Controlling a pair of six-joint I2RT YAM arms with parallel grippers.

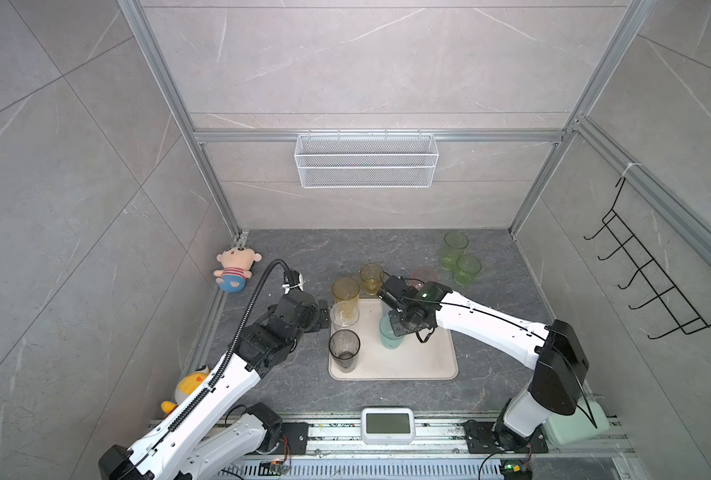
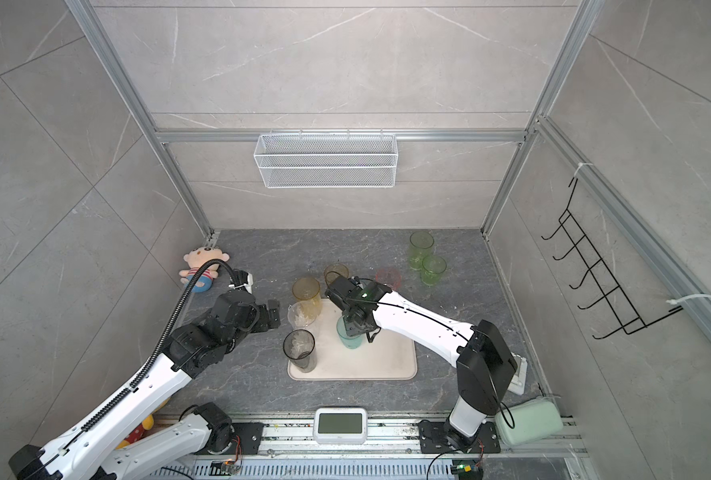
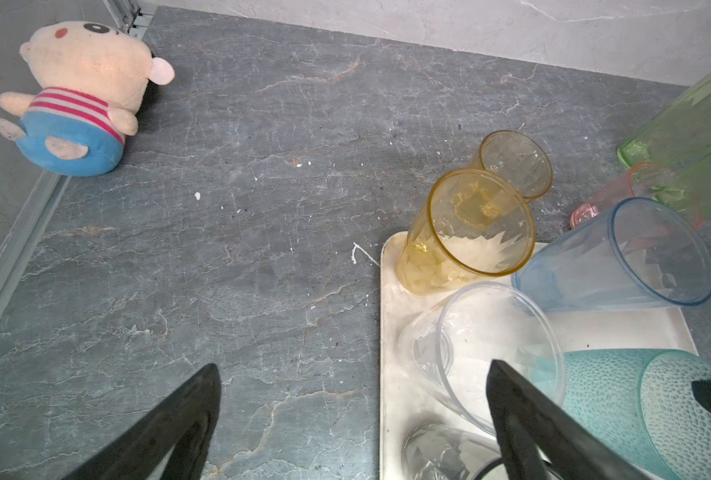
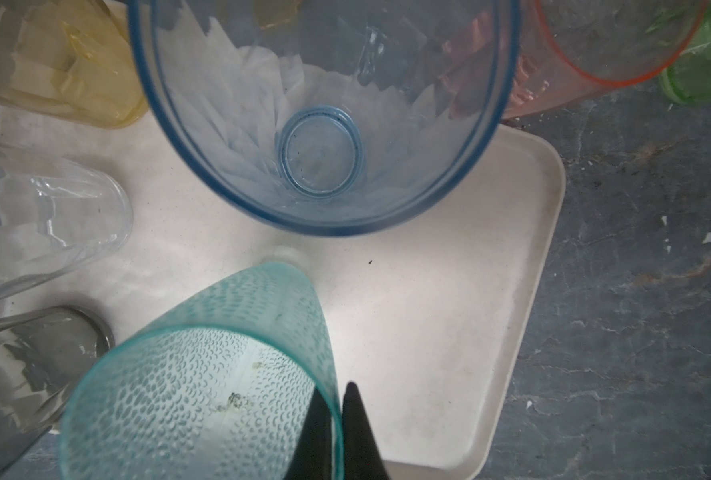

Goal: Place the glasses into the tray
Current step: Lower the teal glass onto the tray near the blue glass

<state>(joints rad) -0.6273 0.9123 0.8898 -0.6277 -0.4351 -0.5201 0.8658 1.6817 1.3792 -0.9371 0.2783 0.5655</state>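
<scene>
The cream tray [image 1: 420, 357] lies mid-table. My right gripper [image 4: 337, 395] is shut on the rim of the teal dimpled glass [image 4: 204, 374], one finger inside and one outside, over the tray's middle [image 1: 389, 338]. On the tray stand a smoky grey glass [image 1: 344, 349], a clear glass [image 1: 344, 316], a tall yellow glass [image 1: 345, 291] and a blue glass [image 4: 324, 124], which the right arm hides in both top views. Behind the tray stand a short amber glass [image 1: 371, 278], a pink glass [image 1: 423, 275] and two green glasses [image 1: 454, 249]. My left gripper [image 3: 353, 365] is open, empty, left of the tray.
A plush doll [image 1: 233, 270] lies at the far left wall. A yellow duck toy [image 1: 191, 386] sits under the left arm. A white device with a screen [image 1: 387, 424] sits on the front rail. A wire basket [image 1: 366, 160] hangs on the back wall, a black hook rack [image 1: 657, 270] at the right.
</scene>
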